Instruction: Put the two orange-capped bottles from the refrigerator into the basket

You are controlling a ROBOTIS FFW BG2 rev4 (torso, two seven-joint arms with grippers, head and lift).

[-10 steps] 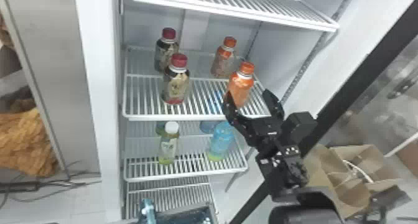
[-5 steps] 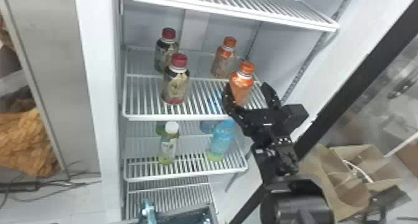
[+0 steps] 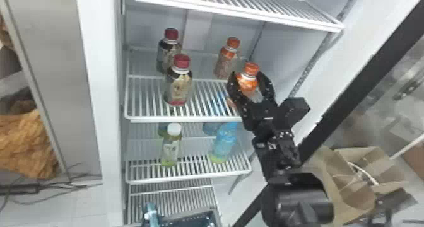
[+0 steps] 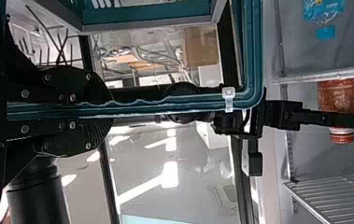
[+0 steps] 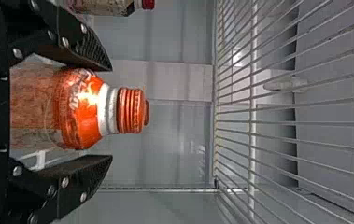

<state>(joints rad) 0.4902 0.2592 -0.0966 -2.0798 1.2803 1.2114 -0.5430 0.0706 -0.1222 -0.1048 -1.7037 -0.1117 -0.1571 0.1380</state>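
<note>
Fingers of the right end effector (image 3: 248,75) have moved farther up and in, standing apart, unclenched, around the front orange-capped bottle (image 3: 247,82), upright as before on the wire shelf (image 3: 189,119) before the rear orange-capped bottle (image 3: 226,62). The left end effector (image 4: 109,110) grasps the handle (image 4: 253,51) of the basket (image 4: 146,14).

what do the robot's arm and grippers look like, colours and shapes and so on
The right arm is black, with a rounded, drum-like joint housing and angular wrist parts. A boxy black block juts from the wrist. The right gripper and left gripper are black too, with silver round screw heads on their fingers and ridged, tapering tips.
</note>
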